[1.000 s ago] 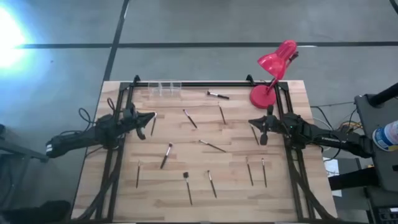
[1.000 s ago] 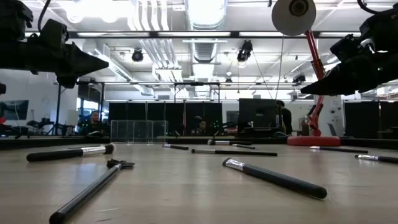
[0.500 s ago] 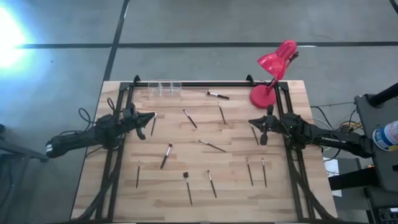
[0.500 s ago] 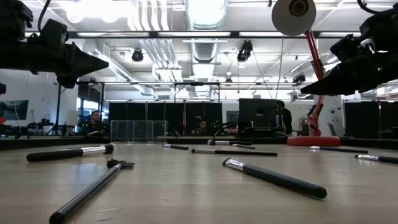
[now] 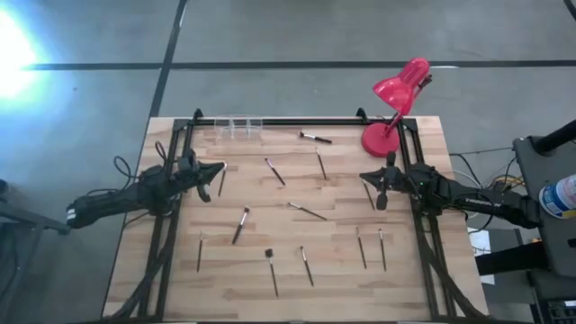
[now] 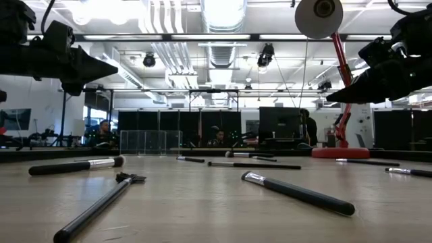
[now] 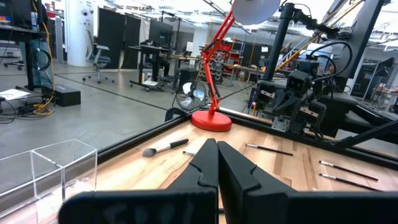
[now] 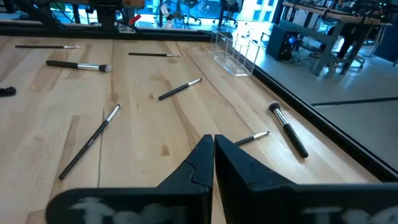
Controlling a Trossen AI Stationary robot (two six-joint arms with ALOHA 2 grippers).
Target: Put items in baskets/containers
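Wooden table (image 5: 333,270) carries about a dozen dark brushes, all lying flat and scattered; none is in the clear cups (image 5: 236,128) yet, so the task looks not started. The left gripper (image 5: 216,168) hovers at its side of the table with fingers pressed together, holding nothing. The right gripper (image 5: 366,177) hovers at the opposite side, also pressed together and empty.

Nearest to the left gripper is a short brush (image 5: 222,183), just under and beside its tip. Its long axis runs from the near edge of the table toward the far edge, almost across the direction the fingers point. The cups stand further from this gripper, at the far edge, to the side of its tip. Close to the right gripper lies another brush (image 5: 369,194), just beside its tip, a little slanted, long axis also near-to-far.

To do the first pick well, I think the gripper must first spread its fingers, then turn the wrist so the fingers close across the handle and not along it. It should come down at the middle of the handle, because a thin stick lying flat can roll away. Over the cups, the brush should be tilted upright before release.

A red lamp (image 5: 389,115) stands behind the right gripper.
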